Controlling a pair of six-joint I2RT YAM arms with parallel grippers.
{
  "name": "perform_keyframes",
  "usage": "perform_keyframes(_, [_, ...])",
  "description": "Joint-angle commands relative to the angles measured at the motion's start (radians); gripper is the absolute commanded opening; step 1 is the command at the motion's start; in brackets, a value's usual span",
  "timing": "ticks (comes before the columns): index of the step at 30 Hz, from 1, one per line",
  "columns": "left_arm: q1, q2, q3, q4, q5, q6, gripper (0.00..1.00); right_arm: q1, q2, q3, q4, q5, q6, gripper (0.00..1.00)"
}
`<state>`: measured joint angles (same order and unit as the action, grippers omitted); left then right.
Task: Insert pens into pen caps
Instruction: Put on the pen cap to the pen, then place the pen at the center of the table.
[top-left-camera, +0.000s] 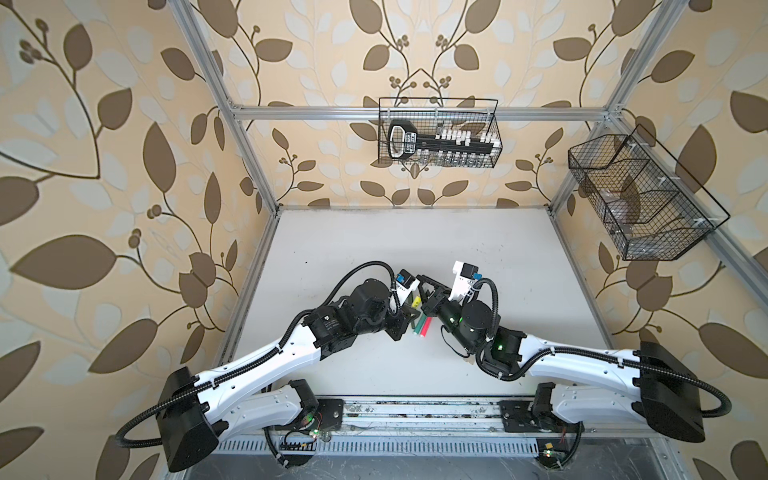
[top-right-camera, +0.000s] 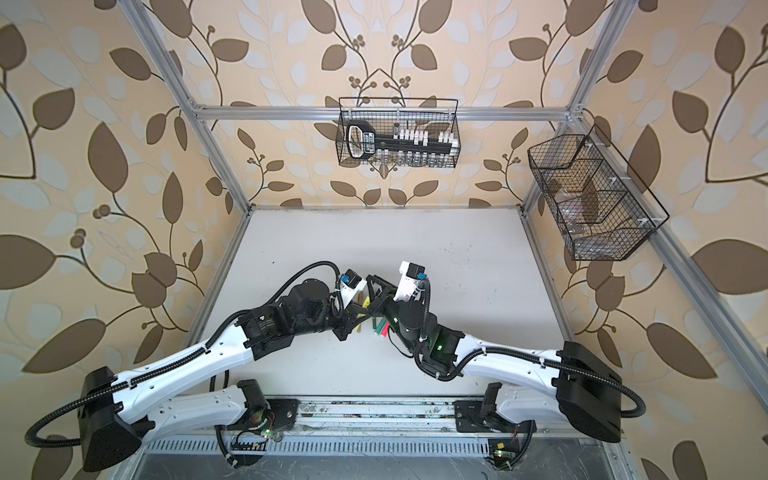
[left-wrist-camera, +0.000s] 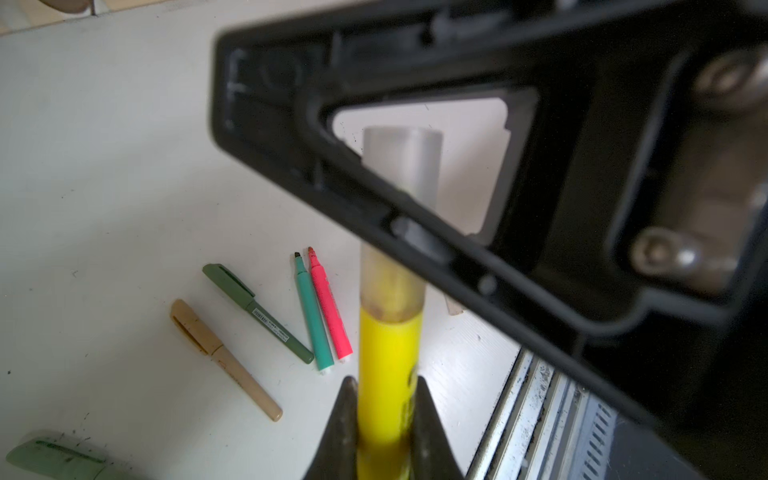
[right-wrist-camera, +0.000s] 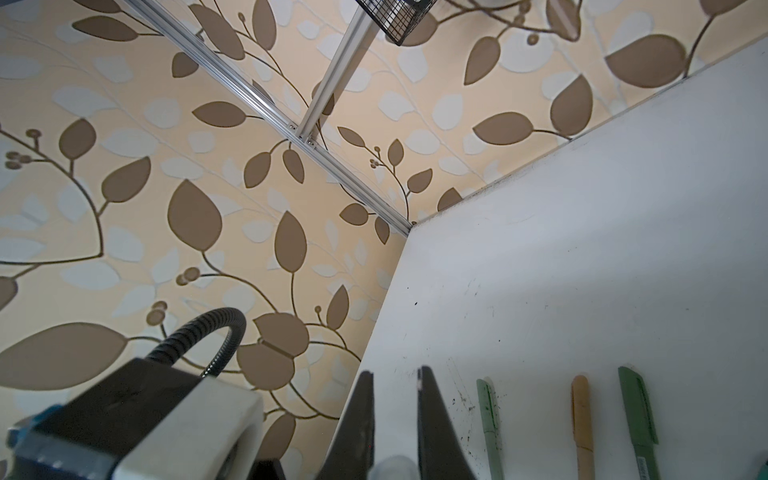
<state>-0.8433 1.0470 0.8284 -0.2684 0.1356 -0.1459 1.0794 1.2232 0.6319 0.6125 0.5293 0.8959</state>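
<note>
Left claw: my left claw (left-wrist-camera: 386, 380) is closed tight on the barrel of the yellow marker (left-wrist-camera: 388, 345), which sticks out past my fingertips, off the table.
Right claw: my right claw (right-wrist-camera: 395, 374) is pinched narrow on the clear cap (left-wrist-camera: 401, 166); its black frame crosses in front of the cap in the left wrist view.
Cap and marker: the cap's open end overlaps the marker's nib end, and yellow shows through the plastic.
Step in hand: capping the yellow marker. I judge it nearly or fully seated, but cannot tell whether it has clicked home.
Next move: press the two claws together along the marker's axis without bending it, let go of the cap, then lay the marker down.
Left to cap: the green marker (left-wrist-camera: 313, 316) and the pink-red marker (left-wrist-camera: 330, 307) lie side by side, touching, with bare nibs.
Already capped: the tan pen (left-wrist-camera: 224, 357), the dark green pen (left-wrist-camera: 257, 311) and the sage green pen (left-wrist-camera: 54, 459) lie on the white table (top-left-camera: 415, 249).
Spare caps: I see none for certain.
Back wire basket (top-left-camera: 440, 133): hangs on the rear rail and holds a black-handled tool with white blocks.
Side wire basket (top-left-camera: 640, 195): divided into compartments; I cannot make out its contents.
</note>
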Motion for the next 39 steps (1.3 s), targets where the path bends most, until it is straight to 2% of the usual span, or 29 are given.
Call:
perform_keyframes(1, [0.098,-0.007,0.138,0.325,-0.392,-0.106,0.0,0.085,-0.023,0.003,-0.196,-0.292,0.026,0.0])
perform_keyframes(2, [0.098,-0.016,0.12,0.303,-0.391,-0.123,0.0,0.056,-0.042,0.008,-0.24,-0.28,0.024,0.04])
perform_keyframes(4, [0.098,-0.042,0.043,0.264,-0.388,-0.185,0.0,-0.019,-0.106,0.011,-0.346,-0.248,0.007,0.28])
perform_keyframes(6, [0.098,-0.064,-0.059,0.245,-0.389,-0.252,0.0,-0.098,-0.186,0.009,-0.451,-0.191,-0.027,0.45])
perform_keyframes(10, [0.098,-0.066,-0.241,0.219,-0.452,-0.375,0.0,-0.248,-0.357,-0.002,-0.652,-0.034,-0.11,0.66])
perform_keyframes(13, [0.107,-0.004,-0.288,0.207,-0.483,-0.427,0.0,-0.417,-0.43,-0.033,-0.744,0.005,-0.144,0.68])
perform_keyframes(16, [0.122,0.101,-0.265,0.209,-0.455,-0.449,0.0,-0.59,-0.459,-0.112,-0.749,0.012,-0.167,0.68])
perform_keyframes(22, [0.137,0.305,-0.154,0.175,-0.456,-0.492,0.0,-0.844,-0.361,-0.215,-0.696,-0.008,-0.185,0.72])
perform_keyframes(24, [0.142,0.363,-0.114,0.163,-0.438,-0.496,0.0,-0.871,-0.329,-0.232,-0.67,0.028,-0.198,0.71])
perform_keyframes(26, [0.144,0.43,-0.081,0.147,-0.441,-0.506,0.0,-0.857,-0.302,-0.242,-0.656,0.115,-0.189,0.72])
perform_keyframes(32, [0.145,0.535,-0.043,0.126,-0.448,-0.544,0.0,-0.822,-0.185,-0.197,-0.621,0.128,-0.21,0.76])
perform_keyframes(35, [0.145,0.545,-0.061,0.139,-0.443,-0.561,0.13,-0.837,-0.133,-0.16,-0.648,0.107,-0.21,0.76])
perform_keyframes(39, [0.145,0.515,-0.097,0.167,-0.439,-0.567,0.24,-0.837,-0.166,-0.187,-0.621,0.095,-0.215,0.77])
